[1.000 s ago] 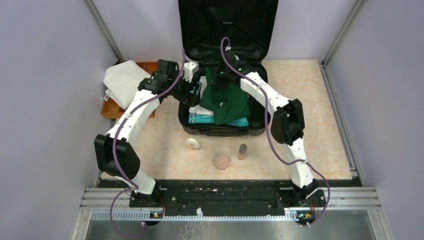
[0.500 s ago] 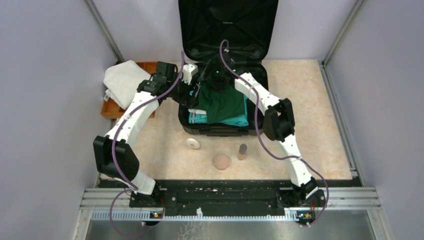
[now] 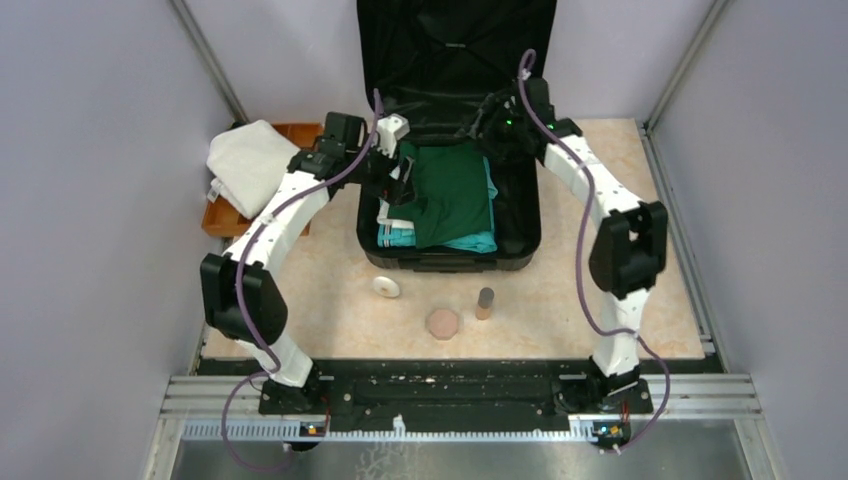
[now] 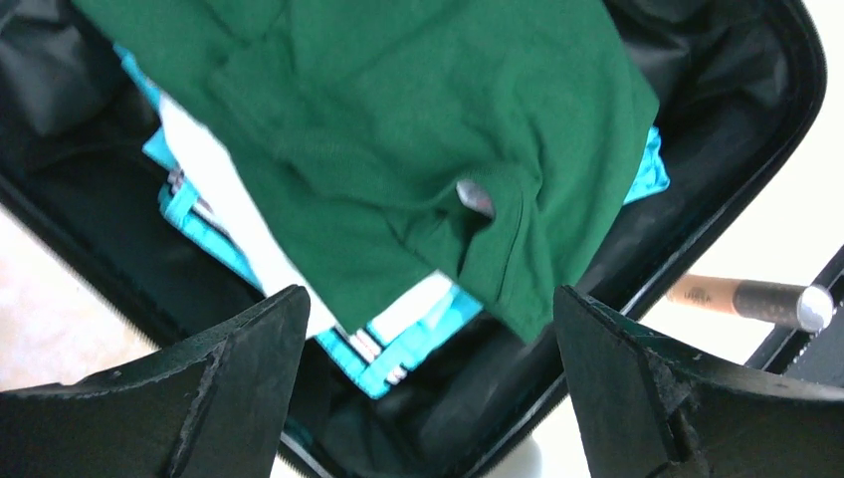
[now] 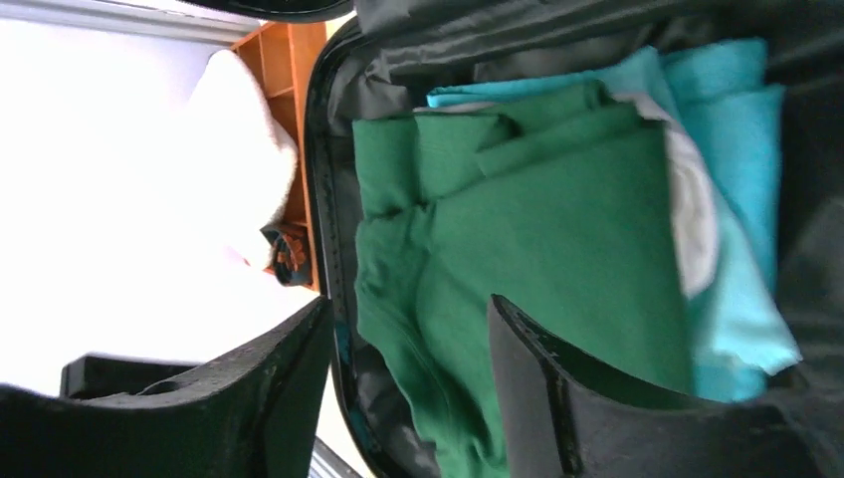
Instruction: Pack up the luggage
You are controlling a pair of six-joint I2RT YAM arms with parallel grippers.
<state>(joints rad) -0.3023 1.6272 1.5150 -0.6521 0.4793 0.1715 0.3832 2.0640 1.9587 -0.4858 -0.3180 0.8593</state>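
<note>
The luggage [image 3: 450, 262], a black hard-shell suitcase, lies open with its lid [image 3: 455, 40] upright against the back wall. A green shirt [image 3: 452, 195] lies flat in it on top of teal and white clothes [image 3: 470, 243]. My left gripper [image 3: 398, 178] hovers over the suitcase's left rim, open and empty. In the left wrist view, the left gripper [image 4: 428, 299] looks down on the green shirt [image 4: 398, 129] and teal clothes [image 4: 398, 358]. My right gripper [image 3: 484, 115] is at the case's far side. In the right wrist view, the right gripper [image 5: 408, 304] is open above the green shirt [image 5: 537, 219], holding nothing.
A folded white towel [image 3: 250, 160] rests on a brown wooden tray [image 3: 222, 220] left of the suitcase. In front of the case lie a white disc [image 3: 386, 287], a pink octagonal piece [image 3: 442, 323] and a brown cylinder [image 3: 485, 302]. Walls close in on three sides.
My right gripper opened and let go of the green shirt, then pulled back to the case's far side. The shirt now lies flat. The left arm shifted slightly back.
</note>
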